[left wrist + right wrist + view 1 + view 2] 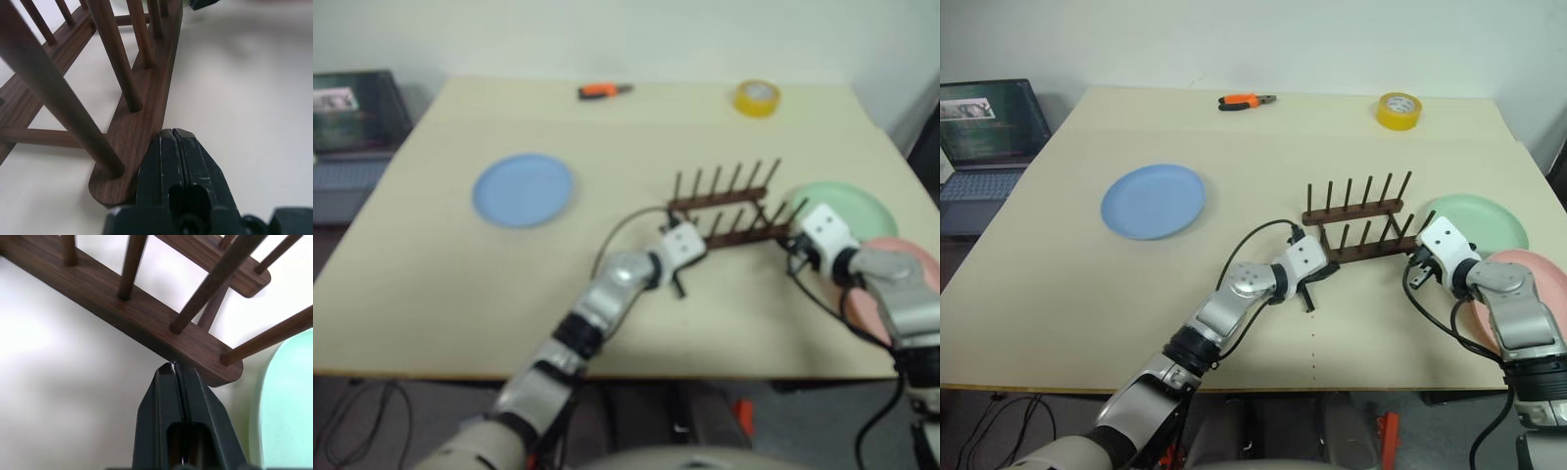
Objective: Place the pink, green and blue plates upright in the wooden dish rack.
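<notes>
The wooden dish rack (1356, 220) stands mid-table with nothing between its pegs. My left gripper (1324, 266) is shut, and its tips (173, 133) rest against the left end of the near rail (132, 147). At that rail's right end (205, 357) my right gripper (1418, 257) is also shut, with its tips (172, 365) at the rail's edge. The green plate (1484, 220) lies flat just right of the rack. The pink plate (1531, 279) lies flat in front of the green one, partly under my right arm. Far to the left, the blue plate (1153, 201) lies flat.
A yellow tape roll (1398, 110) and orange-handled pliers (1246, 101) lie near the table's far edge. An open laptop (989, 122) sits off the table's left side. Bare tabletop (1087, 294) stretches between the blue plate and the front edge.
</notes>
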